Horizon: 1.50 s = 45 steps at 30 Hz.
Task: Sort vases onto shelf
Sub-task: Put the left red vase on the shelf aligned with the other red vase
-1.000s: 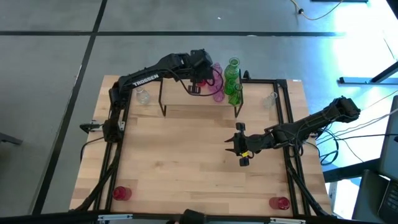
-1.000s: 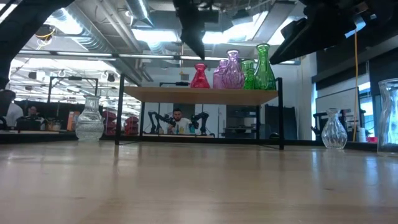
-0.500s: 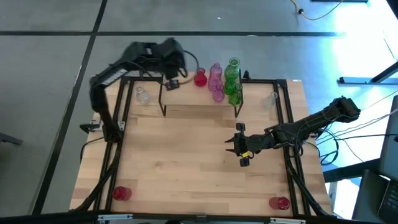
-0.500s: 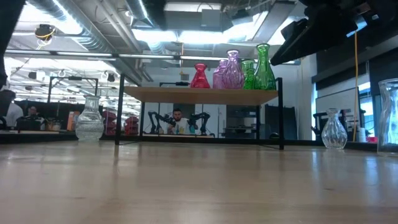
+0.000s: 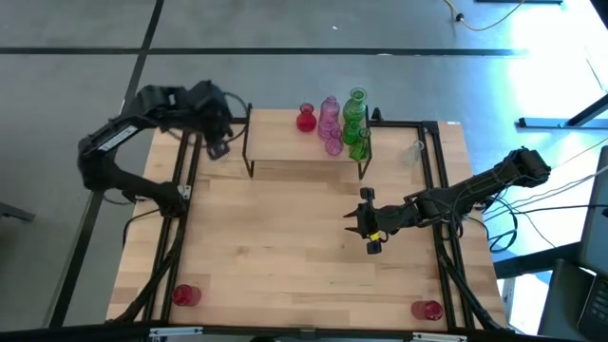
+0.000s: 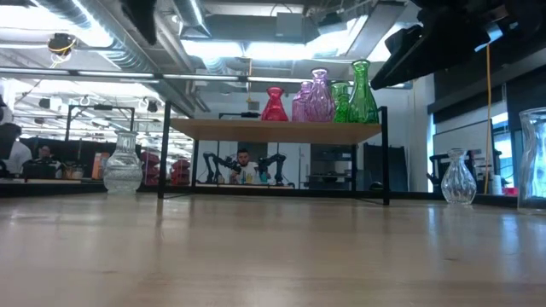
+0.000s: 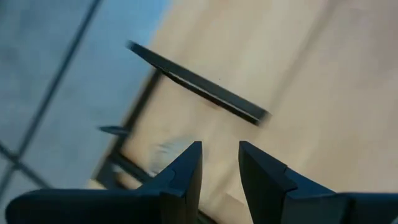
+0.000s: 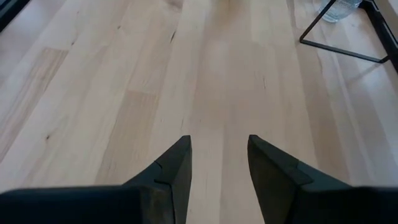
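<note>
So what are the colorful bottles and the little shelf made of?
The vases look like shiny glass: light passes through their green, pink and red bodies. The shelf top looks like pale, matte wood with faint grain, on thin black legs, probably metal.

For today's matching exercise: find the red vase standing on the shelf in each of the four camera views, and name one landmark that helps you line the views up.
High view: the red vase stands at the left end of the row on the shelf.
Low view: the red vase is again leftmost in the row on the shelf.
Left wrist view: not in it.
Right wrist view: not in it.
Shared landmark: the tall green vase, at the row's other end.
</note>
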Motion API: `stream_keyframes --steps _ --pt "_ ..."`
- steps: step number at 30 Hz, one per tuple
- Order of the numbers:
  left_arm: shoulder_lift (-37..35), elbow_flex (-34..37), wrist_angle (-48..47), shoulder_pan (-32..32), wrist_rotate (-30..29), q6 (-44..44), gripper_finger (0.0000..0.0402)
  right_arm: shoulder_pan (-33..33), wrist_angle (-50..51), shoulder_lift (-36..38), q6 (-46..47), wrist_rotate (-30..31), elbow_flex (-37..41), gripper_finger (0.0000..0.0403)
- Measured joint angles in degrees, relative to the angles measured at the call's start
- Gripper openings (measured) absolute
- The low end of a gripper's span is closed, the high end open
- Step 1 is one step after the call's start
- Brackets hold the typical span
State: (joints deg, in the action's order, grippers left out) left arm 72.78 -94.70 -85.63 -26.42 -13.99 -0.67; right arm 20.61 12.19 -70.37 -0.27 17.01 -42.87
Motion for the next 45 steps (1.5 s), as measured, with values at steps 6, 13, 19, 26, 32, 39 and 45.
stream_keyframes --steps 6,13,19,26,32,39,45 --pt "-5.83 9.00 2.25 11.68 3.18 9.40 0.0097 -0.01 -0.04 0.00 0.00 0.36 0.00 0.0140" --pt "-2.35 12.51 7.05 33.36 3.12 26.49 0.0096 0.00 -0.09 0.00 0.00 0.36 0.00 0.0140" --pt "6.15 8.69 7.45 50.81 3.77 47.14 0.0096 -0.01 -0.07 0.00 -0.02 0.34 0.00 0.0140" --pt "15.67 0.78 7.40 66.17 5.88 74.24 0.0096 0.00 -0.09 0.00 -1.95 0.36 0.00 0.0140" --pt "20.55 -0.63 9.67 78.42 7.86 101.61 0.0096 -0.01 -0.09 0.00 -2.99 0.35 0.00 0.0140" --pt "24.00 -0.65 15.19 88.53 4.97 121.72 0.0096 -0.01 -0.09 0.00 -2.94 -1.03 0.00 0.0140" --pt "27.71 -0.63 12.38 91.37 8.14 124.79 0.0096 0.01 -0.13 0.00 -2.88 -1.61 0.00 0.0140"
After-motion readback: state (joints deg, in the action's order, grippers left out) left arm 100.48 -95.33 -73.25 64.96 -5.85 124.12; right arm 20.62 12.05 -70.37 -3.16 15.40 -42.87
